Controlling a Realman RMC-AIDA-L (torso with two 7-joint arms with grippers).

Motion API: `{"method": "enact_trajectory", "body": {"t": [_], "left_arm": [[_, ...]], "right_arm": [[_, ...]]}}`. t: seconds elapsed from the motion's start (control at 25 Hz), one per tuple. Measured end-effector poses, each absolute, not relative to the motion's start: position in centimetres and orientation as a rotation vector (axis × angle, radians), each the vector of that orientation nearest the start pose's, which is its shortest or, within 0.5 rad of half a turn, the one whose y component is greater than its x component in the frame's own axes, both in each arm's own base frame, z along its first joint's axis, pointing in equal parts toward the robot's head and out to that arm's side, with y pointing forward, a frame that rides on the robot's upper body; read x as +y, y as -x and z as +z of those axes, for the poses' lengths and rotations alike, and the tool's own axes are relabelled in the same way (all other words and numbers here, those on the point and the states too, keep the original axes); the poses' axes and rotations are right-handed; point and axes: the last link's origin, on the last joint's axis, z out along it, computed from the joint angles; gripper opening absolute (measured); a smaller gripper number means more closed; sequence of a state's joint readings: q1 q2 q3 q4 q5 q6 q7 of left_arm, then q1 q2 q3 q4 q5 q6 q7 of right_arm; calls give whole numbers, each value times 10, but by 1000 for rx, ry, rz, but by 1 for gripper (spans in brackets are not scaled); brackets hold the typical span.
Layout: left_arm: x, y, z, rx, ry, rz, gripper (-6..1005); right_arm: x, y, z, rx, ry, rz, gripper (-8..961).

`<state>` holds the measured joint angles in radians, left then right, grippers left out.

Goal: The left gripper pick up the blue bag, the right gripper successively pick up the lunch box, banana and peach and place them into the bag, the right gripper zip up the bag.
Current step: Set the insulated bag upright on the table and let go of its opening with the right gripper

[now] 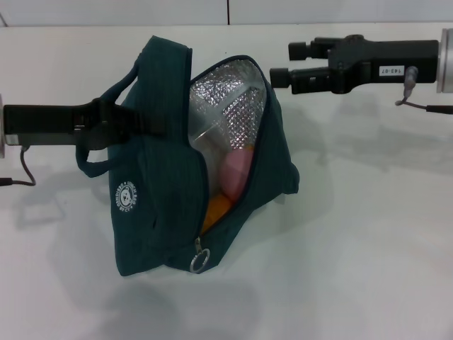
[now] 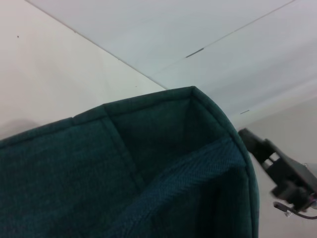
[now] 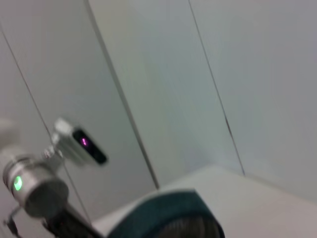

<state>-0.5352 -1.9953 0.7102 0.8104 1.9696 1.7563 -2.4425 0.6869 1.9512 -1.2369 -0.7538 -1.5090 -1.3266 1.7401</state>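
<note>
At the frame's left edge the left gripper clamps the side fabric of the blue bag, a woven teal pouch at centre, foil-lined, unzipped on the smooth white table. Inside, a pink shape, orange and clear plastic show partly. Upper right, the right gripper hovers, fingers widely parted, holding nothing.

White tabletop; pale panelled wall behind, thin vertical seams.

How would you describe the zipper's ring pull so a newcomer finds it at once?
Find the blue bag on the white table, held by the left gripper. Follow its open zipper to the near end: the ring pull hangs there, the only metal loop.
</note>
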Motion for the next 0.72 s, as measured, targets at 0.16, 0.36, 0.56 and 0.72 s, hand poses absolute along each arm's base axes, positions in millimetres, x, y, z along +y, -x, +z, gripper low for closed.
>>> {"method": "enact_trajectory", "body": {"t": [0.16,0.36,0.56,0.72], "left_arm": [[332,244,55,-1867,2467,-799,42],[332,244,55,-1867,2469,-797,43],[332,244,55,-1856,2475,-795,43],[332,244,55,-1849,2480,-796,43]], "right_arm": [[399,-143,7,617,2807,653,845],[403,-121,5,639,2814,498,842],[410,-98,3,708,2821,466,841],[415,-91,1,756,2806,426,841]]}}
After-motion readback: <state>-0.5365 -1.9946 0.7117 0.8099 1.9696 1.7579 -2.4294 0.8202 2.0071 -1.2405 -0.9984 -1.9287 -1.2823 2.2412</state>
